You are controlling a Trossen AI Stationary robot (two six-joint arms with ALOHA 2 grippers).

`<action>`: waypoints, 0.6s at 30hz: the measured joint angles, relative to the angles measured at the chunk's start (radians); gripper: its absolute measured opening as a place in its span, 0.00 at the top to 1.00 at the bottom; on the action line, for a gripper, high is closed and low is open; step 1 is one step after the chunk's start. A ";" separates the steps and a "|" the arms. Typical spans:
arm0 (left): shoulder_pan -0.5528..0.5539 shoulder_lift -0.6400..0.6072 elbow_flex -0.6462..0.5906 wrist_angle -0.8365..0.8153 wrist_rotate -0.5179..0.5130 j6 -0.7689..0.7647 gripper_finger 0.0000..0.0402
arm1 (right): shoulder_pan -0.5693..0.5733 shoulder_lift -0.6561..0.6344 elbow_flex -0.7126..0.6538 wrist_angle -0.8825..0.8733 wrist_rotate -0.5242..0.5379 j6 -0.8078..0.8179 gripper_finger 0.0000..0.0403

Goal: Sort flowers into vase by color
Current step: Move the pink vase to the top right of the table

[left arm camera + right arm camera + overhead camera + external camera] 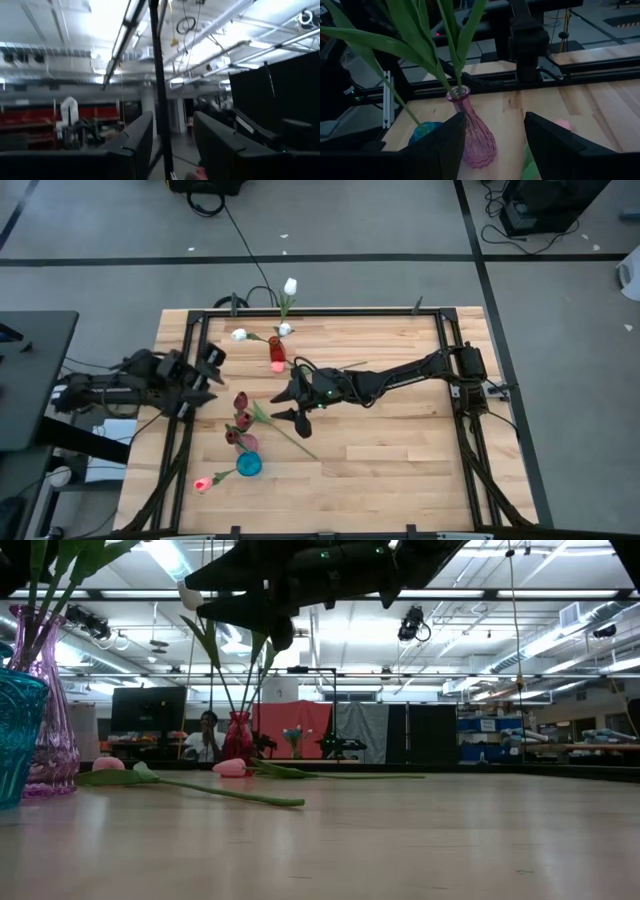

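Observation:
My right gripper (284, 405) (495, 145) is open and hangs above mid-table, clear of everything, facing a purple glass vase (479, 137) (240, 438) that holds green stems with dark maroon heads. A blue vase (248, 465) (15, 735) stands beside the purple one. One tulip's long green stem (288, 432) (215, 792) lies flat on the wood just below the right gripper. A pink tulip (203, 483) stands in the blue vase. A red vase (275, 348) (238, 737) with stems stands toward the far edge. My left gripper (210, 370) (172, 145) is open at the table's left edge, pointing into the room.
White tulips (240, 335) (290, 285) sit by the far edge. Another pink head (230, 768) lies beside the red vase, its stem running toward the table's right. A black frame (440, 330) borders the table. Bare wood spreads on the right half (400, 450).

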 joint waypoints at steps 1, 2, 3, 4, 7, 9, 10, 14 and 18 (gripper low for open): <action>-0.030 0.000 0.005 -0.036 -0.018 0.014 0.63 | 0.000 0.000 0.000 -0.002 0.000 0.005 0.47; -0.065 0.000 0.011 -0.066 -0.040 0.035 0.63 | 0.001 0.000 0.000 -0.002 0.000 0.008 0.47; -0.104 0.000 0.016 -0.092 -0.063 0.059 0.63 | 0.002 0.000 0.000 -0.002 0.000 0.010 0.47; -0.148 0.000 0.020 -0.118 -0.090 0.088 0.63 | 0.003 0.000 0.000 -0.002 0.000 0.010 0.47; -0.301 0.002 0.037 -0.184 -0.200 0.175 0.63 | 0.004 0.000 0.000 -0.006 0.000 0.010 0.47; -0.414 0.012 0.062 -0.233 -0.293 0.224 0.63 | 0.004 0.000 0.000 -0.006 0.001 0.010 0.47; -0.469 0.025 0.078 -0.257 -0.346 0.247 0.63 | 0.004 0.000 0.000 -0.006 0.001 0.010 0.47; -0.679 0.111 0.184 -0.417 -0.565 0.344 0.63 | 0.004 0.000 0.000 -0.007 0.002 0.010 0.47; -0.818 0.147 0.333 -0.679 -0.660 0.340 0.63 | 0.022 0.013 0.000 -0.001 0.012 0.002 0.47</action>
